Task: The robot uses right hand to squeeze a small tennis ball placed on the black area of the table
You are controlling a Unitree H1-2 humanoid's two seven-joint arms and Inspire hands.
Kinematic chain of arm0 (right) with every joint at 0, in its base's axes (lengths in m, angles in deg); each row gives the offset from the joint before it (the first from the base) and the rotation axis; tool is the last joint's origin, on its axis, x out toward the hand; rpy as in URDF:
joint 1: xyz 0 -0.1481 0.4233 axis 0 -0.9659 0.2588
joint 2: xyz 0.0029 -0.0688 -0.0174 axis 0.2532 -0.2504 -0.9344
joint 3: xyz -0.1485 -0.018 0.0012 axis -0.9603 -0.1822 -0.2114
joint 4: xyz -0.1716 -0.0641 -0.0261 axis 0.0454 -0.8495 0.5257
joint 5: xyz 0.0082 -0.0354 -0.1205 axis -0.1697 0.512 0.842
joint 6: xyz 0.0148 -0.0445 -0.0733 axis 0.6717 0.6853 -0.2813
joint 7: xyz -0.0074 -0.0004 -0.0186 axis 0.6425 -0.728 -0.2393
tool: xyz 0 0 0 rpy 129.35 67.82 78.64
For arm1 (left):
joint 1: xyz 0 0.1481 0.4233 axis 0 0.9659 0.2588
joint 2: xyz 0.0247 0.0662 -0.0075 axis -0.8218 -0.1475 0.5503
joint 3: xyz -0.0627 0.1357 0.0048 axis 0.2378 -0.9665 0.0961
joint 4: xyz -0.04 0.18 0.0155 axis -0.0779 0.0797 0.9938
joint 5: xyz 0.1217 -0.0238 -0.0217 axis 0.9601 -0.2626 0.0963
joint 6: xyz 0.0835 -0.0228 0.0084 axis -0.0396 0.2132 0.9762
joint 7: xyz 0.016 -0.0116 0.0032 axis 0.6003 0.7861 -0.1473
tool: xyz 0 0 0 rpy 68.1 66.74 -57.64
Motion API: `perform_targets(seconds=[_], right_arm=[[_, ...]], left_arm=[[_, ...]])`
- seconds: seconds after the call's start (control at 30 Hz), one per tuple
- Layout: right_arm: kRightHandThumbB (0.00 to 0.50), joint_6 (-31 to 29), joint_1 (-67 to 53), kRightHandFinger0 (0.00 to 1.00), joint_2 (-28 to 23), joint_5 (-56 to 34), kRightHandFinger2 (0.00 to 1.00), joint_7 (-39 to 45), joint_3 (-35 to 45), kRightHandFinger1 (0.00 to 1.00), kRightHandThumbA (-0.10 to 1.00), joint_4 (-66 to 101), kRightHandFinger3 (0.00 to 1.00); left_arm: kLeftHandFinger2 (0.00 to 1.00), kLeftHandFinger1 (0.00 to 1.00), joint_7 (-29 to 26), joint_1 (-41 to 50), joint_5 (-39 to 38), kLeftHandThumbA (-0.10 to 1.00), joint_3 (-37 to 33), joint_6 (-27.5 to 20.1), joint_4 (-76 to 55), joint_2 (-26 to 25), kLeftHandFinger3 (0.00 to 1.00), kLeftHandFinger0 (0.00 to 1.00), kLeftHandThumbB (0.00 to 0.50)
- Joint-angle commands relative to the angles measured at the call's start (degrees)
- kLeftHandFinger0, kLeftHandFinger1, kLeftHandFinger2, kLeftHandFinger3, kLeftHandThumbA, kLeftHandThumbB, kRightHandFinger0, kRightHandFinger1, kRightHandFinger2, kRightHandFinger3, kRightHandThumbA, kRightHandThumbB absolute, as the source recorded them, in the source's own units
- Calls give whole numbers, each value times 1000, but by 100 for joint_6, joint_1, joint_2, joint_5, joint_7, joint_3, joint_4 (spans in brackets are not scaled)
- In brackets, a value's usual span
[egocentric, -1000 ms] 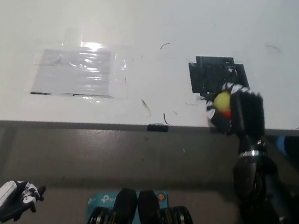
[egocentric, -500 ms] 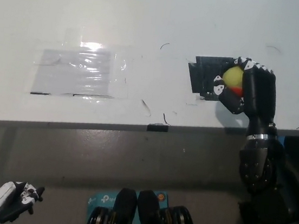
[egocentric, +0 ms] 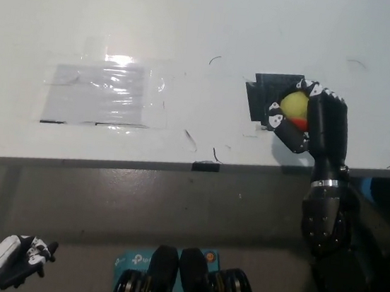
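A small yellow tennis ball with a red patch sits in my black right hand, whose fingers wrap around it. The hand is over the black area on the white table, covering its right part. My black right arm rises from the bottom right to the table's front edge. My white left hand rests low at the bottom left, below the table, fingers curled on nothing.
A shiny clear tape patch lies on the table's left half. Thin dark scuff marks dot the surface. The table's front edge runs across the middle. A teal box lies on the floor below.
My right hand, holding the ball, moved up from the table edge onto the black area, then shifted slightly left. The left hand has barely moved.
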Motion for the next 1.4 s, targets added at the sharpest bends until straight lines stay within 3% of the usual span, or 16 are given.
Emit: perform_targets(seconds=[0.0, 0.1, 0.2, 0.3, 0.5, 0.57, 0.6, 0.77, 0.87, 0.93, 1.03, 1.1, 1.13, 1.27, 1.33, 1.37], right_arm=[[276, -338, 83, 0, 27, -38, 345, -257, 115, 0, -100, 31, 196], [270, -400, 94, 0, 58, -21, 335, -325, 104, 0, -100, -91, 206], [260, -495, 50, 0, 66, -38, 335, -375, 112, 0, -100, -152, 211], [260, -388, -52, 0, 73, -48, 337, -335, 133, 0, -100, -125, 206], [249, -528, 16, 0, -65, 121, 375, -298, -1, 10, -100, -235, 271], [239, -470, 78, 0, -84, 66, 389, -104, -19, 14, -100, -207, 276], [190, -370, 140, 0, -208, 24, 426, 350, -112, 27, -100, -99, 310], [182, -233, 301, 0, -411, 128, 458, 791, -327, 71, -100, -147, 336], [150, -122, 416, 0, -553, 266, 480, 986, -450, 110, -100, -187, 352], [163, -191, 547, 0, -617, 376, 516, 871, -538, 135, -100, -458, 369], [110, -201, 712, 0, -681, 509, 603, 789, -660, 176, -100, -696, 397], [103, -204, 746, 0, -685, 524, 612, 747, -693, 181, -100, -760, 402], [57, -156, 886, 0, -734, 640, 724, 836, -803, 265, -100, -913, 467], [0, 76, 1170, 0, -755, 858, 848, 876, -1024, 401, -100, -1273, 593], [0, 129, 1234, 0, -765, 854, 825, 946, -1079, 438, -100, -1373, 590], [0, 152, 1260, 0, -757, 829, 764, 963, -1075, 438, -100, -1453, 551]], left_arm=[[241, 47, -2, -35, -18, 653, 54, 6, -179, -113, 367, 95, 497], [258, 69, -8, -26, -57, 625, 85, -13, -161, -105, 382, 118, 470], [254, 64, -18, -8, -24, 649, 69, -46, -137, -105, 384, 104, 487], [276, 90, 29, 18, -29, 650, 38, -246, -60, -136, 377, 125, 460], [268, 88, -12, 81, -2, 635, 40, -102, -123, -97, 330, 135, 468], [269, 93, 0, 89, -36, 641, 53, -114, -96, -94, 337, 134, 472], [273, 99, 42, 113, -50, 634, 43, -116, -100, -117, 351, 141, 457], [257, 102, 38, 135, -50, 640, 43, -113, -81, -114, 334, 170, 474], [258, 87, 24, 135, -20, 650, 30, -194, -44, -123, 334, 157, 472], [292, 100, -10, 191, 73, 656, 7, 40, -195, -126, 368, 168, 474], [294, 89, 6, 169, 29, 646, 12, -106, -110, -118, 391, 132, 459], [295, 89, 12, 173, 17, 645, 16, -93, -121, -116, 397, 125, 459], [308, 86, 36, 198, -45, 634, 30, -146, -118, -97, 389, 102, 454], [297, 90, 37, 192, -31, 655, 23, -126, -109, -104, 392, 104, 467], [284, 85, 27, 188, 7, 666, 0, -178, -86, -108, 387, 105, 476], [271, 79, 16, 184, 18, 666, 0, -111, -110, -100, 378, 110, 487]])
